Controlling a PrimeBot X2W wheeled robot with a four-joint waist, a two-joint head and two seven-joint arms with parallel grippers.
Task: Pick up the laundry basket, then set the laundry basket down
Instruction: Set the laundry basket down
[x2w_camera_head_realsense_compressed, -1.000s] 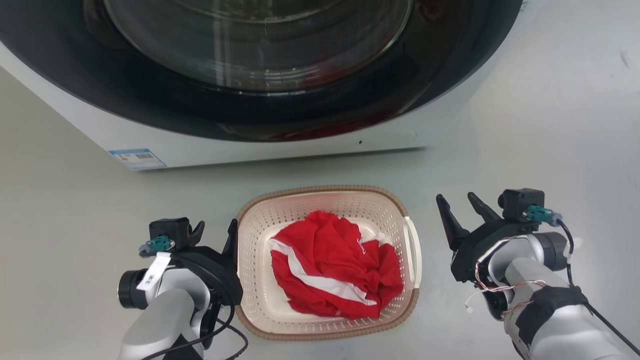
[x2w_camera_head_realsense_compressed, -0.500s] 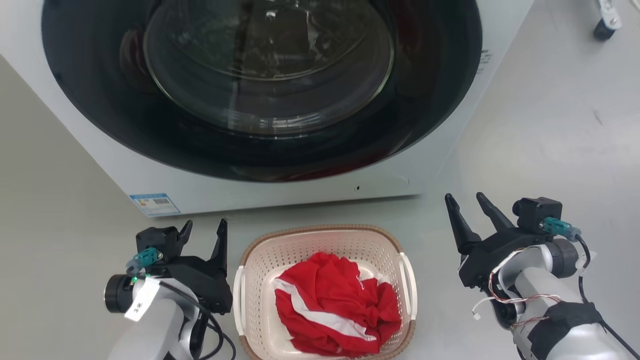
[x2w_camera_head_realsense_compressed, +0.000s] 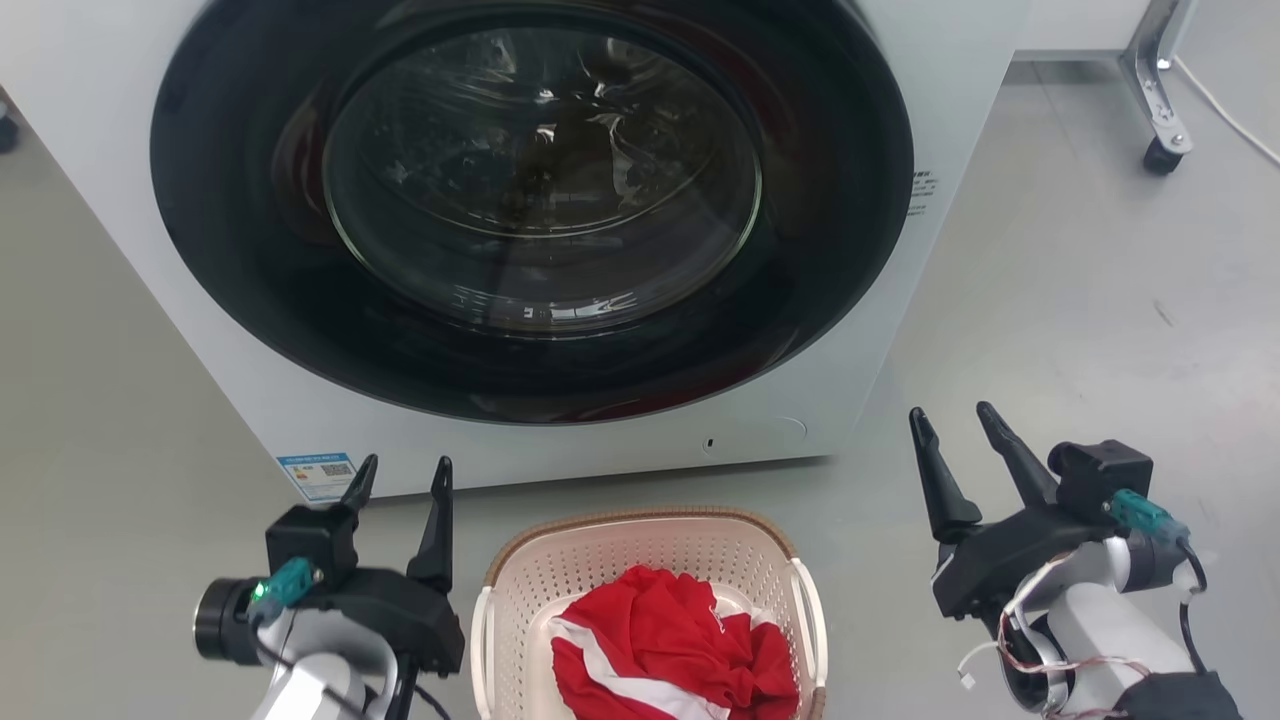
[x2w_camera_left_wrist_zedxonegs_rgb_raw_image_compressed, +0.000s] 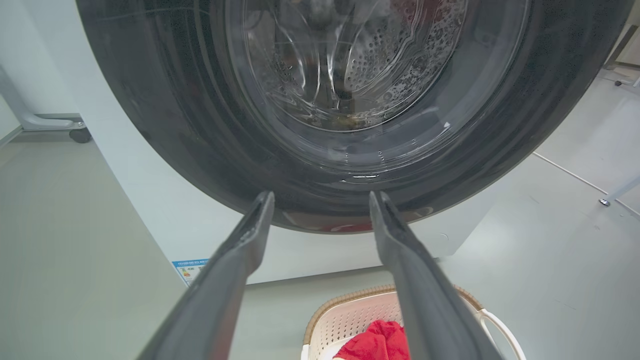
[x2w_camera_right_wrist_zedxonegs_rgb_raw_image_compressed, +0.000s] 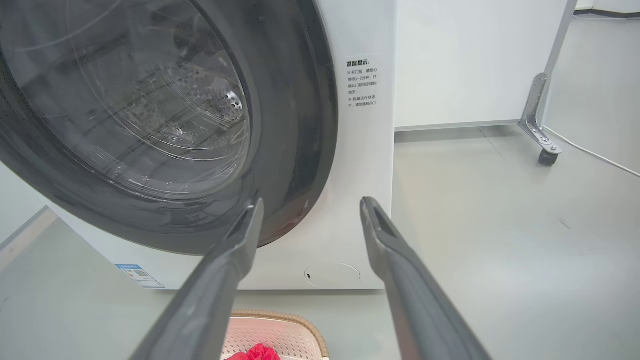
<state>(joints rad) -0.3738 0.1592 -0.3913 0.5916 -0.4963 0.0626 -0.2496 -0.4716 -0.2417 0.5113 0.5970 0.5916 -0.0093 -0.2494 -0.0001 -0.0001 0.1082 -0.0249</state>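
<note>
Nearest the robot, the laundry basket (x2w_camera_head_realsense_compressed: 610, 565) sits on the pale grey floor (x2w_camera_head_realsense_compressed: 1080, 330) at the bottom edge of the head view, between the two arms, with a crumpled red garment with a white stripe (x2w_camera_head_realsense_compressed: 680, 650) inside it. The left gripper (x2w_camera_head_realsense_compressed: 403, 470) is well above the basket's left handle (x2w_camera_head_realsense_compressed: 480, 640) without touching it, its two dark fingers spread apart and pointing up at the machine. The right gripper (x2w_camera_head_realsense_compressed: 951, 425) is well apart from the right handle (x2w_camera_head_realsense_compressed: 812, 620), and its fingers are likewise parted around nothing. Neither hand has a hold on the basket, so it bears its own weight on the floor. This could be the basket waiting to be lifted or already set down, and nothing here settles which. If the lift is still to come, both hands must drop to the handles and close on them. Just beyond the basket stands the white front-loading washing machine (x2w_camera_head_realsense_compressed: 880, 330), its round dark glass door (x2w_camera_head_realsense_compressed: 540, 200) shut and a small blue label (x2w_camera_head_realsense_compressed: 318, 475) at its lower left corner. Farther off to the right, a metal frame leg on a caster (x2w_camera_head_realsense_compressed: 1160, 155) rests on the floor.
</note>
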